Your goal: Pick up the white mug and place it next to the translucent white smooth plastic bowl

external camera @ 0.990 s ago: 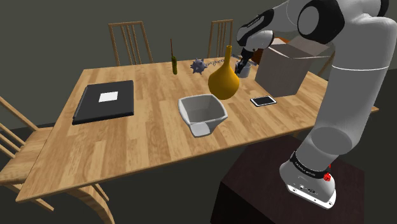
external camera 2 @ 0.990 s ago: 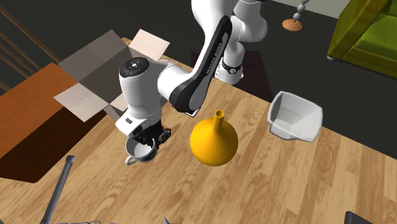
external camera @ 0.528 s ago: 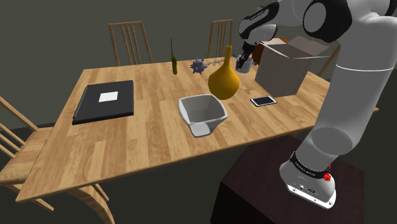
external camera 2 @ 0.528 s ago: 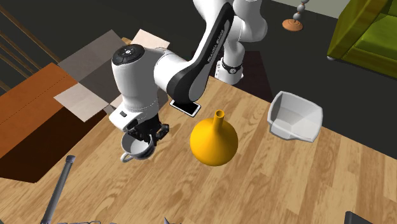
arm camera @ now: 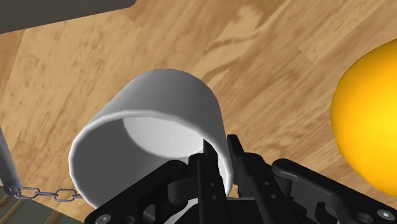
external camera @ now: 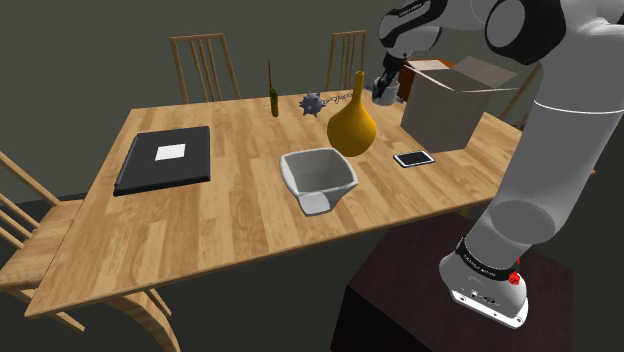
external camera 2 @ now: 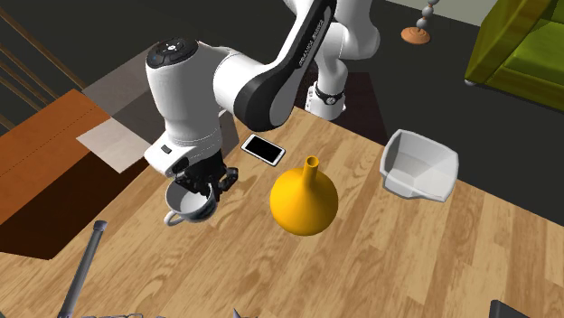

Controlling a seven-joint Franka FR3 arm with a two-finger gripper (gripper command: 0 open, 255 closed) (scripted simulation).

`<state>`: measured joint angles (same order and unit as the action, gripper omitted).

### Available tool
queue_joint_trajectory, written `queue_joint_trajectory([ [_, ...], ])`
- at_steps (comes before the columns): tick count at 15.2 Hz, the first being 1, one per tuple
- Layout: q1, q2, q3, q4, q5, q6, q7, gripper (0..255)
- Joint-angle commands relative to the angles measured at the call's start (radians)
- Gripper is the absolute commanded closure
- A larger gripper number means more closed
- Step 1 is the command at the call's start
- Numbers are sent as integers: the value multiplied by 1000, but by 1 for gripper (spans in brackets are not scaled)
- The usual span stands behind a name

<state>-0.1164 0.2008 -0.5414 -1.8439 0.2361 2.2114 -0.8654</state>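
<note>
Gripping the plain white round mug [external camera 2: 190, 203] at its rim with the all-black two-finger end effector [external camera 2: 203, 181], clamped shut across the mug's wall. Holds it in the air, tilted, above the light wooden desk [external camera: 220, 220], close to the open grey-brown cardboard box [external camera: 450, 100]. Hangs near a round yellow vase with a narrow neck [external camera 2: 305, 201]. Leaves a black flat smartphone [external camera 2: 263, 149] lying on the desk between arm and vase. Sits well apart from the white angular bowl [external camera 2: 418, 164], which lies beyond the vase.
</note>
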Motion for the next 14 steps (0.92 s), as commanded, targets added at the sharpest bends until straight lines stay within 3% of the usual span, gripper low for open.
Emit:
queue_joint_trajectory([
  [1, 0, -9, -3, 17, -9, -25, 5, 255],
  [14, 1, -42, -12, 154, -44, -187, 40, 255],
])
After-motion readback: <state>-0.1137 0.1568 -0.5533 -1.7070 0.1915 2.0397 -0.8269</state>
